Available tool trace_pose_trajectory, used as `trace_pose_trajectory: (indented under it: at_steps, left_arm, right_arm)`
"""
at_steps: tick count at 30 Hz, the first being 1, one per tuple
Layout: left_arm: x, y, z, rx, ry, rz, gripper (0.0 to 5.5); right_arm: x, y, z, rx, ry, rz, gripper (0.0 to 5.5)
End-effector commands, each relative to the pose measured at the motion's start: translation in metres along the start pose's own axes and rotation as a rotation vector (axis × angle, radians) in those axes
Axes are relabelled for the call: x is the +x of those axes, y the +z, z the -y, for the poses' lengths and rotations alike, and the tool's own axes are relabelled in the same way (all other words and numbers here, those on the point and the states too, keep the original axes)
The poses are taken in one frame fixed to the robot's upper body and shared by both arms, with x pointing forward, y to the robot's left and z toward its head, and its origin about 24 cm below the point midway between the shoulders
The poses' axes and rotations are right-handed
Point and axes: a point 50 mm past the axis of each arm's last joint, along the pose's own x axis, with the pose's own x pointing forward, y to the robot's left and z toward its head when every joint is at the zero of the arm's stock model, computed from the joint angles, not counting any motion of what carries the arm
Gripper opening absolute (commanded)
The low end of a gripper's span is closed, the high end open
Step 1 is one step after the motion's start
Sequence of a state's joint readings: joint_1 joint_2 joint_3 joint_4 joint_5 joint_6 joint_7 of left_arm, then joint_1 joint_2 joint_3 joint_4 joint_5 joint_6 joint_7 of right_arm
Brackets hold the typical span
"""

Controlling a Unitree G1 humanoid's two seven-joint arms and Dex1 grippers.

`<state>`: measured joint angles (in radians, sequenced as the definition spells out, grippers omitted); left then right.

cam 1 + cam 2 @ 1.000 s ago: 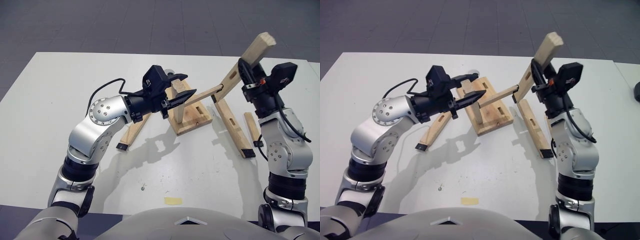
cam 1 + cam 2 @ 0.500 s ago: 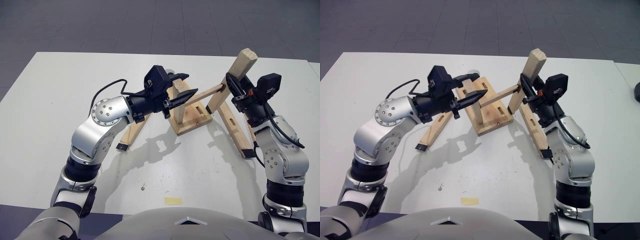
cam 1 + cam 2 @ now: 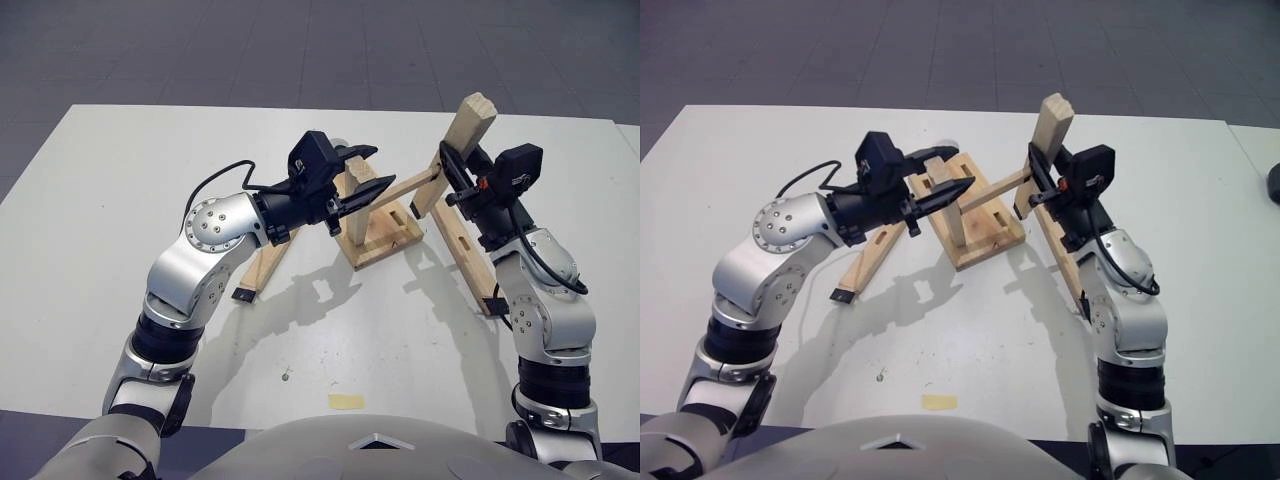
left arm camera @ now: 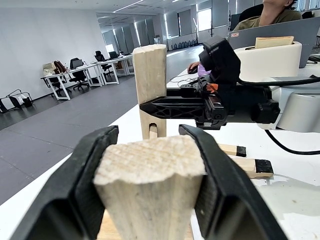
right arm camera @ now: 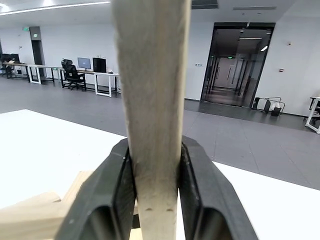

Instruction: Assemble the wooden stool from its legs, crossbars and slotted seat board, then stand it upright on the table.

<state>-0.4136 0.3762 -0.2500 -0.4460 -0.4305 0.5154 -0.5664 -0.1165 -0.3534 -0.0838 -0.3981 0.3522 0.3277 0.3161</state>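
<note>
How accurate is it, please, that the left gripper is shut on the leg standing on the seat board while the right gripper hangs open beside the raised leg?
Not quite: the right gripper is shut on the raised leg, as the right wrist view shows. The left gripper does hold the standing leg.

Open-plan office: rows of white desks (image 4: 100, 67), black swivel chairs (image 4: 78, 77), monitor (image 5: 84, 62) mid-left; glass double doors (image 5: 231, 75) upper right.
</note>
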Motion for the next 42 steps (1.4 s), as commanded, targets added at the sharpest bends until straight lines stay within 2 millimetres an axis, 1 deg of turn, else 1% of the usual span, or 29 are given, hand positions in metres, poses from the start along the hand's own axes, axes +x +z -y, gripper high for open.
trace_pose_trajectory:
  at_steps: [1, 4, 6, 8, 12, 15, 17, 19, 22, 25, 27, 31, 34, 40, 41, 42]
  left_arm:
    - [-0.003, -0.030, 0.002, -0.047, 0.009, -0.152, 2.02]
    - [-0.003, -0.030, 0.002, -0.047, 0.008, -0.153, 2.02]
    - [-0.004, -0.031, 0.002, -0.045, 0.011, -0.154, 2.02]
    - [-0.004, -0.031, -0.001, -0.040, 0.024, -0.155, 2.02]
    - [-0.004, -0.032, -0.002, -0.032, 0.029, -0.161, 2.02]
    - [-0.004, -0.034, -0.002, -0.033, 0.027, -0.164, 2.02]
    - [-0.004, -0.034, -0.001, -0.033, 0.025, -0.166, 2.02]
    - [-0.004, -0.035, 0.000, -0.031, 0.024, -0.168, 2.02]
    - [-0.003, -0.035, -0.001, -0.026, 0.020, -0.170, 2.02]
    - [-0.003, -0.036, -0.002, -0.015, 0.024, -0.176, 2.02]
    - [-0.003, -0.036, -0.003, -0.010, 0.026, -0.178, 2.02]
    - [-0.003, -0.037, -0.003, -0.007, 0.027, -0.181, 2.02]
    - [-0.003, -0.038, -0.003, -0.007, 0.027, -0.181, 2.02]
    - [-0.002, -0.038, -0.001, -0.009, 0.014, -0.184, 2.02]
    - [-0.003, -0.038, 0.000, -0.011, 0.014, -0.186, 2.41]
    - [-0.003, -0.038, 0.000, -0.012, 0.018, -0.185, 2.49]
  right_arm:
    - [0.003, 0.013, -0.014, 0.098, 0.130, 0.071, 1.01]
    - [0.006, 0.023, -0.007, 0.116, 0.119, 0.105, 1.01]
    - [0.006, 0.023, -0.004, 0.102, 0.108, 0.084, 1.01]
    - [0.005, 0.013, -0.004, 0.133, 0.108, -0.005, 1.01]
    - [0.003, -0.014, -0.003, 0.270, 0.068, -0.194, 1.01]
    - [0.002, -0.021, 0.001, 0.339, 0.049, -0.266, 1.01]
    - [0.003, -0.018, 0.007, 0.391, 0.038, -0.279, 1.01]
    - [0.005, -0.012, 0.011, 0.430, 0.039, -0.265, 1.01]
    - [0.005, -0.003, 0.013, 0.380, 0.082, -0.296, 1.01]
    - [0.003, -0.005, 0.009, 0.311, 0.124, -0.376, 1.01]
    - [0.003, -0.005, 0.009, 0.288, 0.125, -0.399, 1.01]
    - [0.009, 0.009, 0.015, 0.292, 0.080, -0.354, 1.01]
    - [0.012, 0.019, 0.014, 0.294, 0.080, -0.319, 1.01]
    - [0.014, 0.027, 0.012, 0.297, 0.084, -0.299, 1.01]
    - [0.014, 0.027, 0.012, 0.298, 0.089, -0.300, 1.01]
    - [0.014, 0.026, 0.011, 0.298, 0.092, -0.301, 1.01]
